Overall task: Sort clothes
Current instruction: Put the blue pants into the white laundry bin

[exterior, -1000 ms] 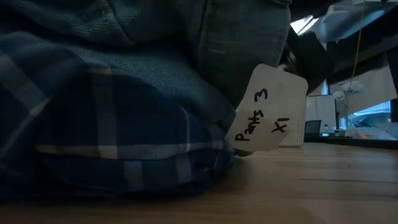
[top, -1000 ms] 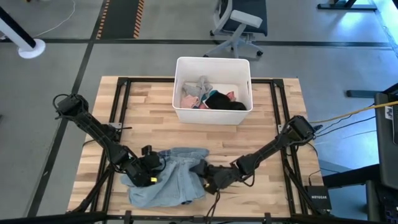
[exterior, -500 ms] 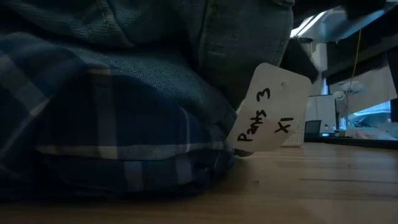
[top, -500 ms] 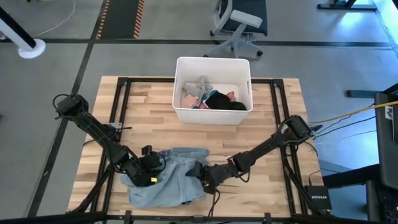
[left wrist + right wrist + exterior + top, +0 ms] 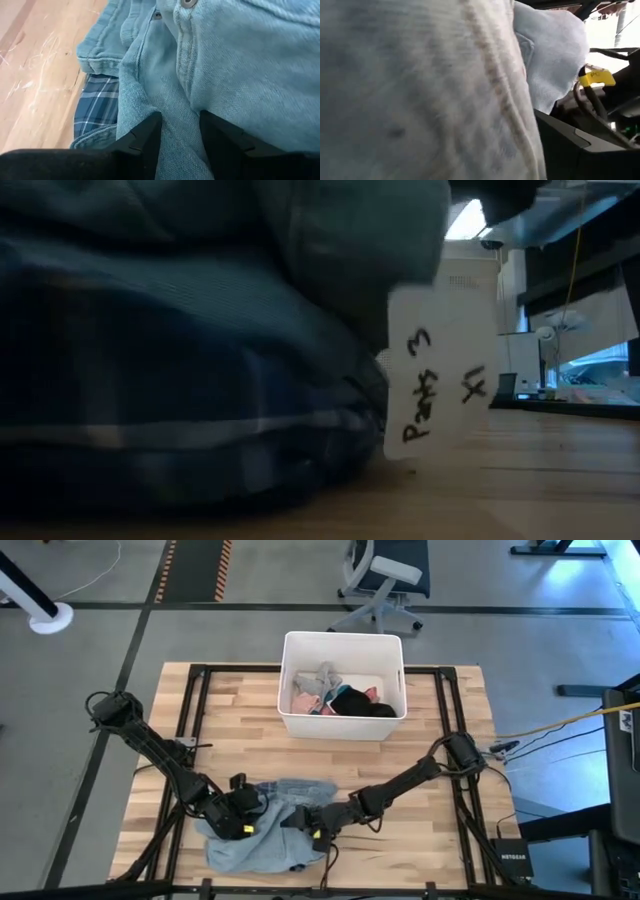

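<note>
My left gripper (image 5: 180, 145) is pinched on a fold of the grey-blue garment (image 5: 270, 825), the denim-like cloth bunched between its two dark fingers (image 5: 142, 140) in the left wrist view. From above, that gripper sits at the left edge of the heap, near the front of the wooden table (image 5: 240, 740). My right gripper (image 5: 308, 827) reaches in from the other side and is buried in the same fabric; its wrist view is filled with pale cloth pressed close, so I cannot tell whether its jaws are holding anything. Under the grey-blue piece lies a blue-and-white plaid shirt (image 5: 97, 107), its edge showing beside the denim seam. In the low view, a white paper tag (image 5: 440, 370) with handwriting hangs from the pile just above the tabletop. Farther back, well apart from the heap, the white bin (image 5: 342, 725) holds smaller grey, pink and black pieces (image 5: 340, 695).
</note>
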